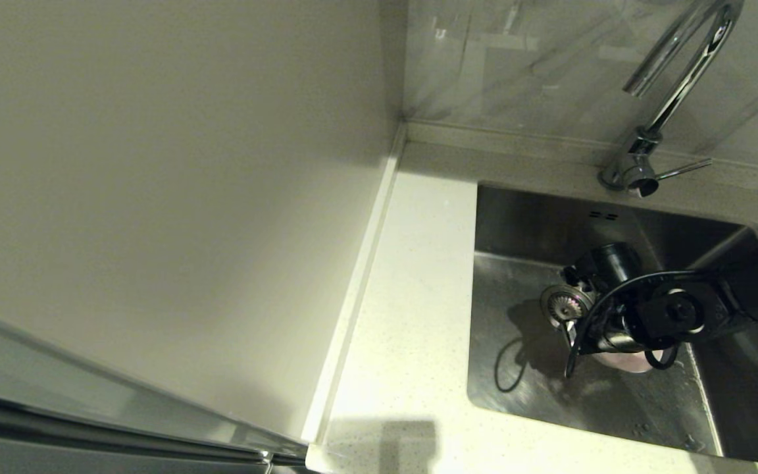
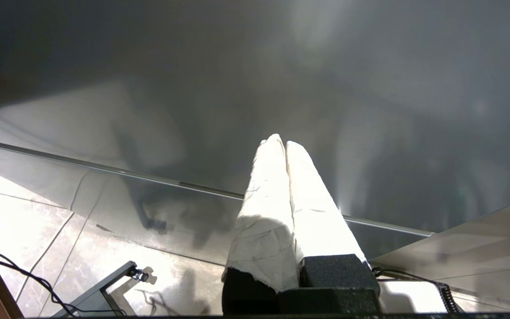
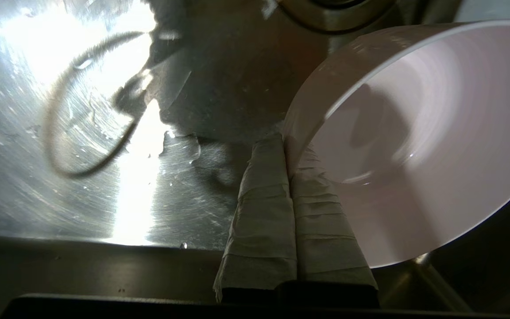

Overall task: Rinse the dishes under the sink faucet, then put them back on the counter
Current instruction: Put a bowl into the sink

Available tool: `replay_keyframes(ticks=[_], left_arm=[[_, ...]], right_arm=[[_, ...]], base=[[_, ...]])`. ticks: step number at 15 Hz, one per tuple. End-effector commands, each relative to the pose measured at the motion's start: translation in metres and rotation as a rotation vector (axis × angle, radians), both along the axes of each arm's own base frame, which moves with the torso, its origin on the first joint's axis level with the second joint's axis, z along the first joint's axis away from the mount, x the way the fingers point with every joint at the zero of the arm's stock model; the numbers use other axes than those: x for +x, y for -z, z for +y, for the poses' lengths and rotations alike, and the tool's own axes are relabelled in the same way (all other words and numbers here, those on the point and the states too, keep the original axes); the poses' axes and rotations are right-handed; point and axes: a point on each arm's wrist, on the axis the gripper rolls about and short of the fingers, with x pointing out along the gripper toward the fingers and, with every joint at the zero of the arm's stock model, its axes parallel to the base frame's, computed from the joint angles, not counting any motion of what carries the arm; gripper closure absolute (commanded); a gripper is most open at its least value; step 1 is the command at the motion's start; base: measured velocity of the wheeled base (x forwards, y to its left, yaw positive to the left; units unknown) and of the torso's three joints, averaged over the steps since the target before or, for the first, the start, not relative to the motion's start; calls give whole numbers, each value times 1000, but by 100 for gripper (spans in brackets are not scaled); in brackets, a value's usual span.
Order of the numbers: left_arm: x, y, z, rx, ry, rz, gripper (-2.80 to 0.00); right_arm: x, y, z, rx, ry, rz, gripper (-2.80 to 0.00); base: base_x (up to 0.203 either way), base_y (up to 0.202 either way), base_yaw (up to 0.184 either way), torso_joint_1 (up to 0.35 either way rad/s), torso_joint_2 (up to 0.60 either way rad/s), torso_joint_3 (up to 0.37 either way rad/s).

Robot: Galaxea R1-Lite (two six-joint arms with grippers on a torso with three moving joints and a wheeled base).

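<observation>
Nearest the robot, the speckled worktop (image 1: pixel 412 329) lies bare along the sink's near and left edges; no bowl stands on the part of it that shows. Just beyond, down in the sink (image 1: pixel 524 388), the right gripper (image 3: pixel 288 146) has its taped jaws pressed together on the rim of the pale pink bowl (image 3: pixel 414 146), one jaw inside the wall, one outside, the bowl tilted on edge low over the wet steel floor. The drain strainer (image 1: pixel 566 304) sits at about ten o'clock from the bowl, close by. Farthest back, at roughly one o'clock from the gripper, the faucet (image 1: pixel 675 92) arches over the basin with its side lever (image 1: pixel 685 170) sticking out; no water can be seen running.

By my judgement the rinse step is in hand. The next move calls for letting go of the bowl low in the sink, and someone must work the lever.

The head view barely shows the bowl (image 1: pixel 629 361), a pink sliver under the arm; the right wrist view alone shows the pinch. The left gripper (image 2: pixel 285 144), seen only by its own camera, hangs parked over the floor, jaws closed on nothing.
</observation>
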Motion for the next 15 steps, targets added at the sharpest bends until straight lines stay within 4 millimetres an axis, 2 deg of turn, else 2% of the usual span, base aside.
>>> replay_keyframes(ticks=[1,3,9,10,13,15], left_arm=[[0,0,0,-1,0,-4,0],[0,0,0,-1,1,-4,0],[0,0,0,0,-1,-4,0],[0,0,0,-1,0,-4,0],[0,0,0,0,0,-4,0],[0,0,0,-1,-1,-4,0]], right_arm=[[8,29,6,-19,-8,69,0],[13,41,7,-14,8,88,0],[17,54,12,-43,24,107,0],[18,56,12,-42,25,109,-280],[18,54,12,-34,34,101,-280],[14,43,11,-27,35,79,-280]], base=[[0,0,0,0,0,0],[0,0,0,0,0,0],[0,0,0,0,0,0],[0,0,0,0,0,0],[0,0,0,0,0,0],[0,0,0,0,0,0]])
